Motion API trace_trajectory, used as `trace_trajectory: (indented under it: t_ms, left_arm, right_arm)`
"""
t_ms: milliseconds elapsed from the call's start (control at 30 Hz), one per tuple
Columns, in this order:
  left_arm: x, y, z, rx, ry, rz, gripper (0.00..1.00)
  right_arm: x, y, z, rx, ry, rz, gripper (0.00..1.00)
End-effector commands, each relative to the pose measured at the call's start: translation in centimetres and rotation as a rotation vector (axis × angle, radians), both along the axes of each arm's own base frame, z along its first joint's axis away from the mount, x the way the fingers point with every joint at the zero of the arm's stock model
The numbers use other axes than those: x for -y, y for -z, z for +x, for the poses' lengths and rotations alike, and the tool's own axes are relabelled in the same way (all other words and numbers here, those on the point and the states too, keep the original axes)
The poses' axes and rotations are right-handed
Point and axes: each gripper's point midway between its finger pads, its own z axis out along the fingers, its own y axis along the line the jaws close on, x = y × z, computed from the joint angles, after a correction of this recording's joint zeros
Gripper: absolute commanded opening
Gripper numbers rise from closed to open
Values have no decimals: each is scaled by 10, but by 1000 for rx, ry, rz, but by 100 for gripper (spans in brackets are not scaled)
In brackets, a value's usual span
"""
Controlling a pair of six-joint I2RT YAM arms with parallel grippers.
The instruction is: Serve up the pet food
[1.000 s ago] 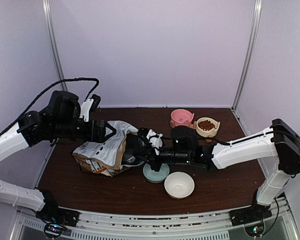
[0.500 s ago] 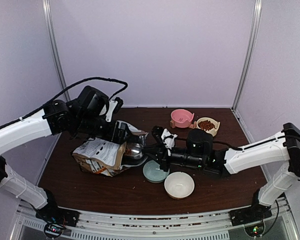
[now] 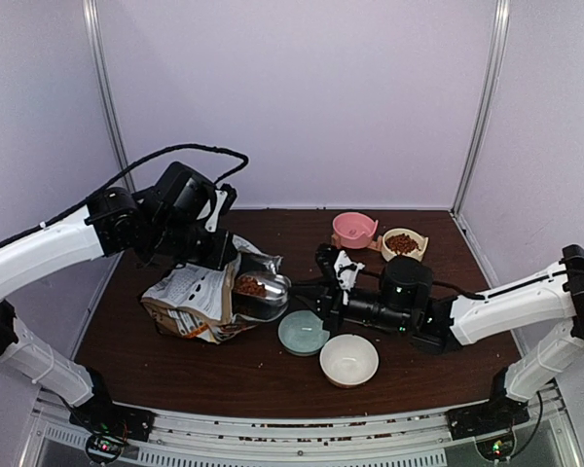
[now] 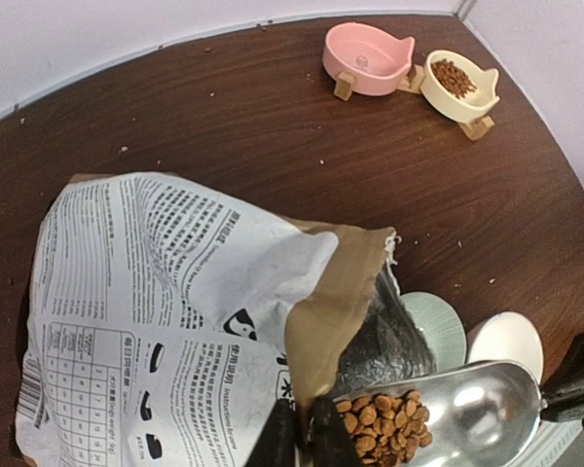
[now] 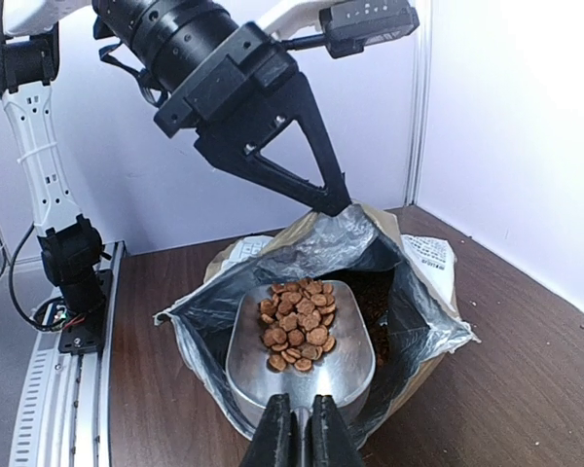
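Pinching left fingers [image 4: 275,443], seemingly on bag [image 4: 175,292]

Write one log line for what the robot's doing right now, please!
left gripper: pinching bag rim | right gripper: holding scoop | pet food: heaped in scoop at bag mouth | white bowl: empty

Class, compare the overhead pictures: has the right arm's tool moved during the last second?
Yes. The right tool, gripping the scoop, has drawn back slightly rightward, with the scoop still at the bag mouth.
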Motion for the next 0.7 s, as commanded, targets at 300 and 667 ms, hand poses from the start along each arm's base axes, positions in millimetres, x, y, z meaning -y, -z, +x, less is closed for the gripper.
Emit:
trace_trajectory:
  t_ms: [300, 667]
  left_arm:
    - [-18, -23, 10, 70, -118, -23, 0]
    - [-22, -22, 9, 74, -129, -34, 0]
  right_arm:
    - [44, -67, -10, 19, 69, 220, 0]
    - [73, -89, 52, 0, 252, 235, 0]
